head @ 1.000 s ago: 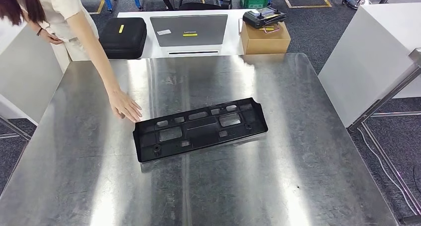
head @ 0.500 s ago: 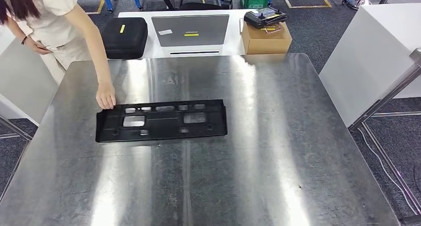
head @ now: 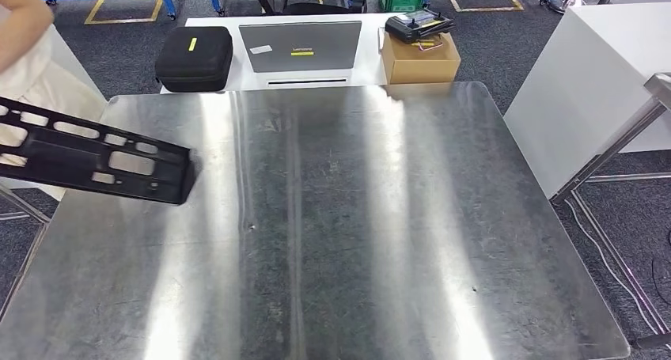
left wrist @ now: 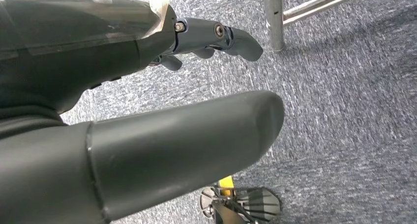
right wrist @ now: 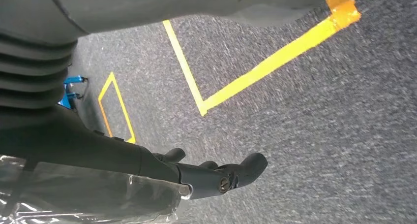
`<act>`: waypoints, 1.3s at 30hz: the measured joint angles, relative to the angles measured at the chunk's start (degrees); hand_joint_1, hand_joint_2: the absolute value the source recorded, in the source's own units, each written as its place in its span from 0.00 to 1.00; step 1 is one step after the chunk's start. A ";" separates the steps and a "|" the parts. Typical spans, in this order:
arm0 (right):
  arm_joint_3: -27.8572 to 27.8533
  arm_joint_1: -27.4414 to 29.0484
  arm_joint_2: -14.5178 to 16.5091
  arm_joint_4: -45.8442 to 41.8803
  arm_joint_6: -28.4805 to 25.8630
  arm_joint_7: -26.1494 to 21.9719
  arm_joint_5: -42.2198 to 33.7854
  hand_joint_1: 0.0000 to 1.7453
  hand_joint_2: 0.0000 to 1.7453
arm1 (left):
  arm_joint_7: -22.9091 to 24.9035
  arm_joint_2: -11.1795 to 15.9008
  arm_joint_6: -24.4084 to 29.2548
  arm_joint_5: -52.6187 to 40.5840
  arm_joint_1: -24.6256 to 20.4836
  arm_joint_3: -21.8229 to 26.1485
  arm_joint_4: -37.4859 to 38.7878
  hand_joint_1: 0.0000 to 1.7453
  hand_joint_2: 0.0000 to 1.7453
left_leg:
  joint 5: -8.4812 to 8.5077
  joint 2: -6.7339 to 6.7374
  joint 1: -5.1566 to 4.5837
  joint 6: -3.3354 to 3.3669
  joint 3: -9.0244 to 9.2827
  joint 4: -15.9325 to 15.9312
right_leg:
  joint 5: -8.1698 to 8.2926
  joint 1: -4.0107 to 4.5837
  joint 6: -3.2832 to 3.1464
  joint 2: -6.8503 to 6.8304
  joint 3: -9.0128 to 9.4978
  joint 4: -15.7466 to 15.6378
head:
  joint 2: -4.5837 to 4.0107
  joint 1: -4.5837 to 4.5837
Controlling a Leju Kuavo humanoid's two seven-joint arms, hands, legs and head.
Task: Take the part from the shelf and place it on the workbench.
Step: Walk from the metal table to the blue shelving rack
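Fingers (left wrist: 236,39) of the left hand (left wrist: 162,130) and right hand (right wrist: 196,177) hang apart, holding nothing, over carpet, while the black plastic part (head: 95,158) overhangs the steel workbench (head: 356,217) edge.

The part (head: 95,158) was a long, flat black plastic panel with rows of rectangular cut-outs. It sat tilted at the left edge of the shiny metal workbench (head: 356,233), one end over the tabletop, the other running out past the picture's left side.
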 joint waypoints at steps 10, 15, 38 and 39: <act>-0.13 -0.28 -0.14 0.24 0.47 1.04 -0.26 0.00 0.00 | -0.28 0.23 -0.78 -0.58 0.00 -0.58 0.02 0.00 0.00 | -8.55 -0.37 0.59 -3.36 -5.99 12.11 | 3.59 -0.25 -4.18 -0.06 0.79 -6.90 | 0.00 -1.73; -0.31 -0.12 -0.12 0.31 0.22 1.61 -0.58 0.00 0.00 | -0.01 0.26 -0.93 -0.84 0.01 -0.95 0.02 0.00 0.00 | -6.18 -0.36 0.87 -3.59 -1.98 9.90 | 5.26 0.12 -3.91 -0.16 -1.40 -6.64 | 0.00 -2.14; -0.29 -0.12 -0.64 0.48 0.31 1.65 0.30 0.00 0.00 | 0.06 0.28 -0.78 0.03 0.02 -0.91 0.02 0.00 0.00 | 0.19 0.06 -0.35 -2.76 -4.90 3.65 | 1.13 0.57 -3.97 -0.30 5.27 -9.03 | 0.00 -1.54; -0.29 -0.14 -0.67 0.49 0.37 1.63 0.34 0.00 0.00 | 0.08 0.30 -0.75 0.08 0.03 -0.86 0.02 0.00 0.00 | -2.16 -0.08 -0.17 -3.12 -5.99 6.40 | 1.55 0.36 -4.51 -0.44 4.88 -9.12 | 0.00 -1.73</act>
